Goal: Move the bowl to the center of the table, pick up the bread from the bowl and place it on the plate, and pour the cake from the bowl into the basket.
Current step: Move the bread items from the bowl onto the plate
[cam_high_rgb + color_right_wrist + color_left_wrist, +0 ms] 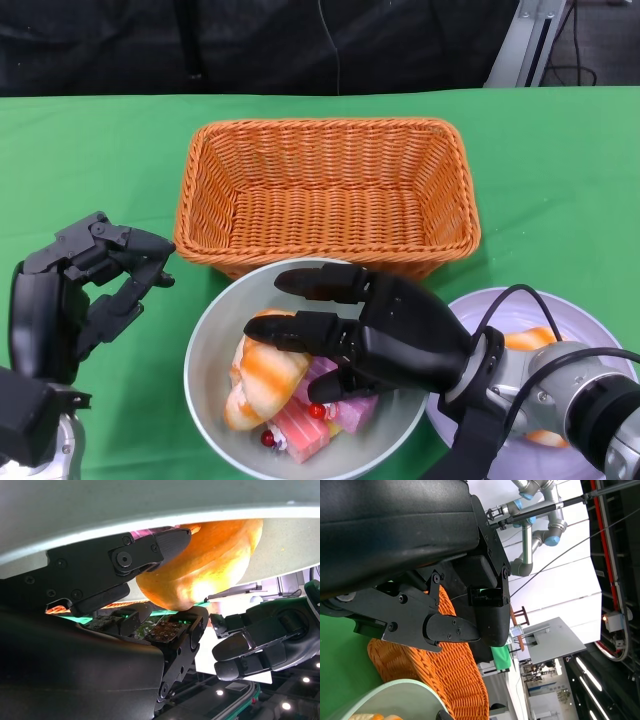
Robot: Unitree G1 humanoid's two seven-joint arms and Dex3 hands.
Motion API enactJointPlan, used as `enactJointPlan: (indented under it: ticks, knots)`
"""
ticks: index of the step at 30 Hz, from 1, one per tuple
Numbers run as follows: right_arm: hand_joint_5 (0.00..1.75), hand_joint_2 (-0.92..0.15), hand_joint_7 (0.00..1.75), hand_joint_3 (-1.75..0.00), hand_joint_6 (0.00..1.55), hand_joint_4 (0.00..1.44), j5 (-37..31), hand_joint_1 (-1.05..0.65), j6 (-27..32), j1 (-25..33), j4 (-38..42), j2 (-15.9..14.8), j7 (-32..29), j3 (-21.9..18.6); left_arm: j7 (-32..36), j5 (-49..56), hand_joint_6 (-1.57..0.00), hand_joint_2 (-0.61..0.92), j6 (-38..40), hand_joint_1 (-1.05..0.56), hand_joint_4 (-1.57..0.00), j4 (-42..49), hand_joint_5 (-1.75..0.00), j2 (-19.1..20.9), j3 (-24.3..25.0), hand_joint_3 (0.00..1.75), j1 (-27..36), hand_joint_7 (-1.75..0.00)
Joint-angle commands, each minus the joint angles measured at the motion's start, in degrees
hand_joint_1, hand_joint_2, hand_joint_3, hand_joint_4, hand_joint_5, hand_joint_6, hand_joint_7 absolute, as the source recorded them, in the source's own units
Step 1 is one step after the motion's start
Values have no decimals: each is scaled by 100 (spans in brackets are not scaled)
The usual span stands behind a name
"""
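A pale bowl (205, 365) stands at the near middle of the table, just in front of the orange wicker basket (330, 190). An orange and white bread (262, 378) lies in the bowl beside pink cake pieces (318, 425). My right hand (375, 335) reaches into the bowl from the right. In the right wrist view the bread (210, 565) sits between an upper finger (150, 550) and the thumb, both touching it. My left hand (95, 280) hovers left of the bowl, fingers bent but apart, holding nothing. A lavender plate (590, 325) lies at the near right.
Another orange and white bread piece (525, 340) lies on the plate, partly hidden by my right wrist. The left wrist view shows the basket (445, 670) and the bowl rim (395, 695) close by. Green cloth covers the table; a dark backdrop lies beyond its far edge.
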Motion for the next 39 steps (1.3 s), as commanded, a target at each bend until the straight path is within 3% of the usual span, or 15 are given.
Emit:
enactJointPlan:
  ticks: [1,39]
  knots:
    - [2,-88,0,0,63,83,61,-70,3,-77,33,-2,-81,-14,-70,-112,-96,92,-34,-23,-84,35,-128,112,55,27,-40,-90]
    - [2,-86,1,0,62,84,-1,-74,25,-51,15,83,-190,93,29,-76,-98,92,-52,-21,-86,83,-127,62,102,28,-101,-88]
